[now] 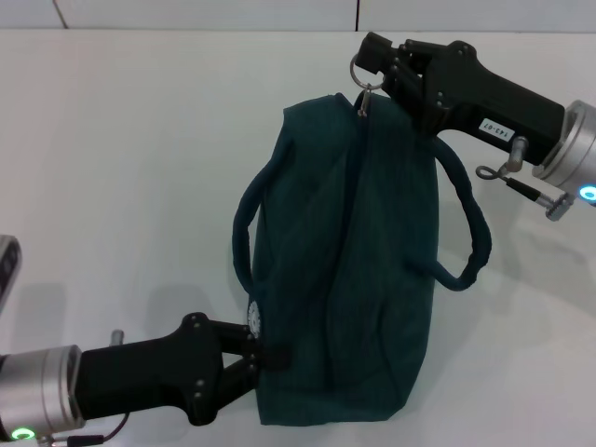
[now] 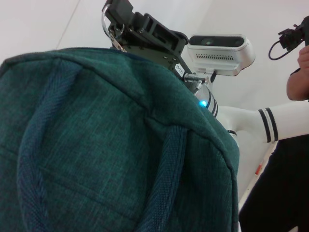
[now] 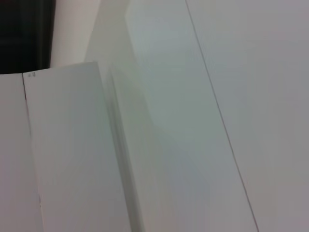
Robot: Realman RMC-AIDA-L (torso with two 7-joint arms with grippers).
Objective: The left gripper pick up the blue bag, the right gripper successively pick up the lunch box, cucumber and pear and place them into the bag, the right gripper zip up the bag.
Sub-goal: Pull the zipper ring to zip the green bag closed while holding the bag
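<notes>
The blue bag (image 1: 358,251) lies on the white table with its top closed, its two loop handles (image 1: 244,219) spread to either side. My left gripper (image 1: 265,357) is shut on the bag's near end, beside the round white logo (image 1: 253,318). My right gripper (image 1: 370,63) is at the bag's far end, shut on the ring zipper pull (image 1: 361,70). The left wrist view shows the bag (image 2: 96,145) close up, with the right gripper (image 2: 116,19) and the ring (image 2: 107,26) beyond it. The lunch box, cucumber and pear are out of view.
The white table (image 1: 121,168) spreads around the bag. The right wrist view shows white surfaces (image 3: 193,145) and a black area at the top left. In the left wrist view, the robot's white body (image 2: 270,121) and a person's arm (image 2: 299,63) stand behind the bag.
</notes>
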